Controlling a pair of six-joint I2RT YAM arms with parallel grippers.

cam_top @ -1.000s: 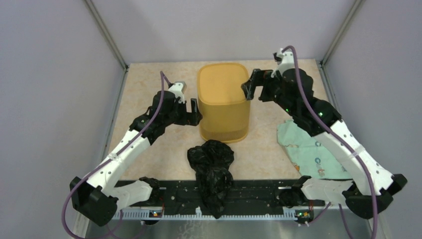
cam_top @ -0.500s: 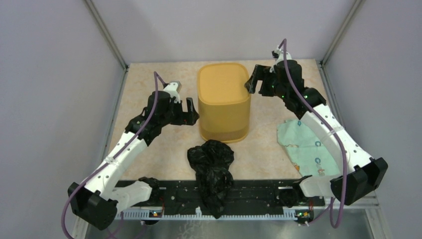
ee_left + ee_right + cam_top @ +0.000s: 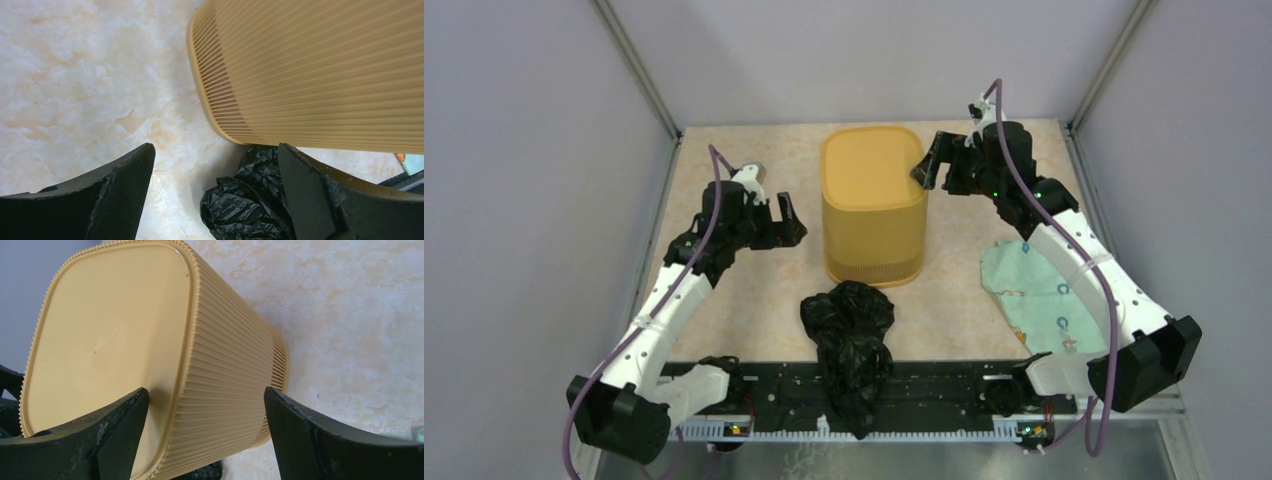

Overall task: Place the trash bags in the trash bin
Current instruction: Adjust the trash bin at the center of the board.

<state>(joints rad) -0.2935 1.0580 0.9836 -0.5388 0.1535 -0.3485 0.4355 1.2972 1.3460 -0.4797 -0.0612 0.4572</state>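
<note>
The mustard-yellow trash bin [image 3: 873,205] stands upside down at mid table, closed base up, slotted band at the floor. It also shows in the left wrist view [image 3: 310,75] and the right wrist view [image 3: 125,340]. The crumpled black trash bag [image 3: 849,335] lies just in front of it, reaching over the front rail, and shows in the left wrist view [image 3: 250,205]. My left gripper [image 3: 786,215] is open and empty, a short way left of the bin. My right gripper [image 3: 929,165] is open and empty at the bin's upper right corner, its jaws either side of that edge [image 3: 205,425].
A pale green patterned cloth [image 3: 1034,300] lies at the right, partly under my right arm. The black base rail [image 3: 944,395] runs along the near edge. Grey walls close in the left, right and back sides.
My left gripper has backed leftward away from the bin's side. My right arm has shifted its elbow inward while its gripper stayed by the bin's upper right corner. Bin and bag have not moved.
</note>
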